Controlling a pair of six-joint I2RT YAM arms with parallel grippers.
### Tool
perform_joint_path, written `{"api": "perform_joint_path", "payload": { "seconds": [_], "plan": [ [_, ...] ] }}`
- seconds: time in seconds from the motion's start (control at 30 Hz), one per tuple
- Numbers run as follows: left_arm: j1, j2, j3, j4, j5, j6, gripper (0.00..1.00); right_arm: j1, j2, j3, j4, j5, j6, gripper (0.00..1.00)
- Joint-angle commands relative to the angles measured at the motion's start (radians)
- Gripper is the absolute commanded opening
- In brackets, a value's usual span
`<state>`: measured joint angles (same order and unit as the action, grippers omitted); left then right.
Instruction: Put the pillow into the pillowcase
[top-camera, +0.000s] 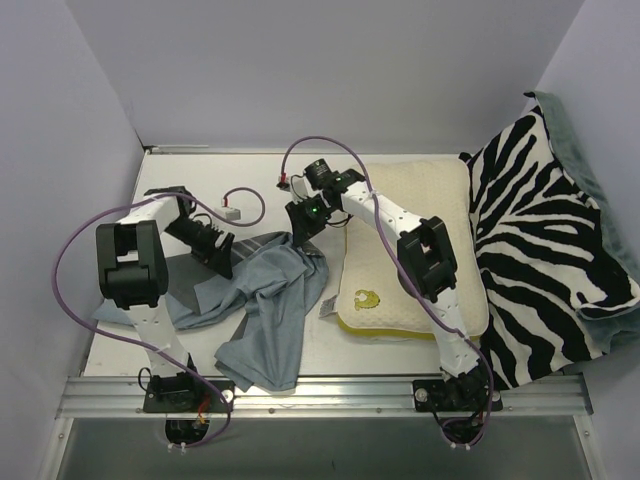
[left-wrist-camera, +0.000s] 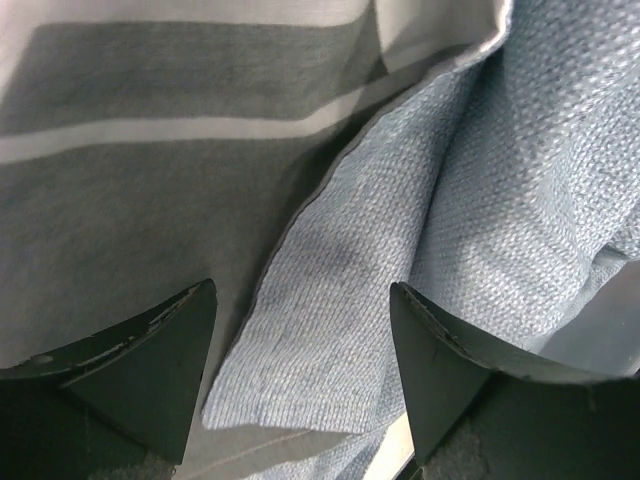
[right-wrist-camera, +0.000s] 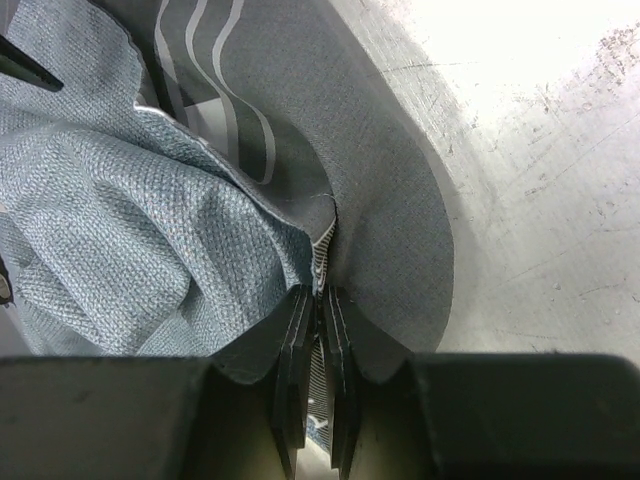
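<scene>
Table (top-camera: 200, 185): zebra cloth (top-camera: 540, 250) bunched along the right edge, not in play. Pillow (top-camera: 440, 200) lies flat right of centre, fully outside the case, logo corner toward the arm bases. Case (top-camera: 270, 300) is a crumpled heap just beside the pillow's left edge. Right gripper (right-wrist-camera: 322, 310) is clamped on a case edge, with striped lining showing above the pinch. Left gripper (left-wrist-camera: 300, 340) has its jaws spread with a blue fold lying between them, nothing gripped. Step in hand, as I read it: get a second grip so the mouth can be opened. To do it well, the left should take the opposite layer of the same edge, single ply only. I can't confirm from the wrist view that this fold is that edge. Then draw the two grips apart and face the opening toward the pillow.
</scene>
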<state>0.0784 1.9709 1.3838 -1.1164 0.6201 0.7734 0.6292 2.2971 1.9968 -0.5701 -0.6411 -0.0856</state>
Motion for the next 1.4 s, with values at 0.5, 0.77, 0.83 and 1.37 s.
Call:
{"api": "perform_joint_path", "payload": {
  "seconds": [0.5,0.77,0.83,1.37],
  "plan": [
    [-0.034,-0.066,-0.111,-0.060,0.050,0.112,0.28,0.007,-0.080,-0.006,-0.008,0.017,-0.025,0.11],
    [0.038,-0.193,-0.027,-0.112,0.012,0.072,0.00,-0.012,-0.102,-0.047,-0.008,0.032,-0.022,0.46],
    [0.086,-0.214,0.042,-0.144,0.020,0.058,0.00,-0.023,-0.111,-0.073,-0.010,0.038,-0.006,0.62],
    [0.221,-0.176,0.641,-0.151,0.089,-0.238,0.00,-0.031,-0.127,-0.265,-0.008,0.011,0.049,0.58]
  ]
}}
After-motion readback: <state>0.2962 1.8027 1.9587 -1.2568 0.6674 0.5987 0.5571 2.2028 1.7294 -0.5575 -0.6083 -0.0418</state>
